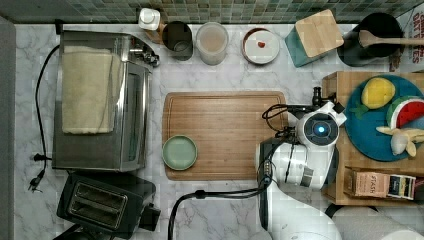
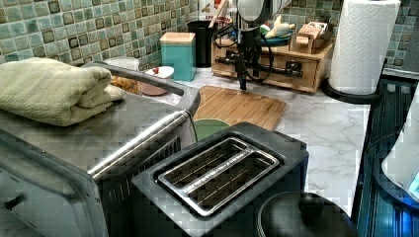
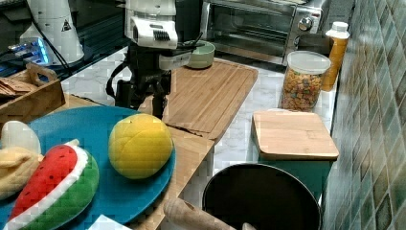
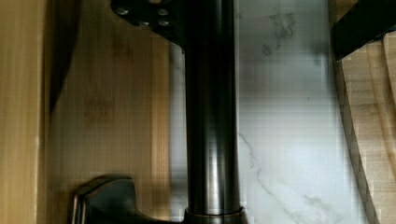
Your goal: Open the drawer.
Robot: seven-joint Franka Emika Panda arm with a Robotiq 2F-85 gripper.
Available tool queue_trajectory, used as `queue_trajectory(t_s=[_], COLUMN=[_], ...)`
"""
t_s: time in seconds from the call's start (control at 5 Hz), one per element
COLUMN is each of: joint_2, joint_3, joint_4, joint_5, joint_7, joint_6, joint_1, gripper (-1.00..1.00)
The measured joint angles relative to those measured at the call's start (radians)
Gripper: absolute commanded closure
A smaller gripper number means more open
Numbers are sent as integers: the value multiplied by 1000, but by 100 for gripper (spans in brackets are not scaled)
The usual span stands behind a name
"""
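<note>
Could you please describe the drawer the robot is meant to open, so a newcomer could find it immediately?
Find the paper towel roll in the left view; the wooden stand sits at its left. The drawer is the stand's front panel, alone in bearing a long black bar handle.

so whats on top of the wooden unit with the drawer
A blue plate with a toy lemon, watermelon slice and banana, plus a tea box. The arm covers the unit's front edge.

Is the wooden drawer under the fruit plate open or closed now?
Closed. In the left view the drawer front sits flush with its wooden stand; the black bar handle is not pulled out.
</note>
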Motion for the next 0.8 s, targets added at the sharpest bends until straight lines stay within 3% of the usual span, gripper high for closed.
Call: queue_trajectory(t_s=[0.6,0.8], joint_2=[-3,-25], joint_3=[4,4], joint_4=[8,-51], joint_5=[68,68], joint_7=[12,64], joint_6=[-25,85], joint_1=[-2,14], gripper=[-100,-100])
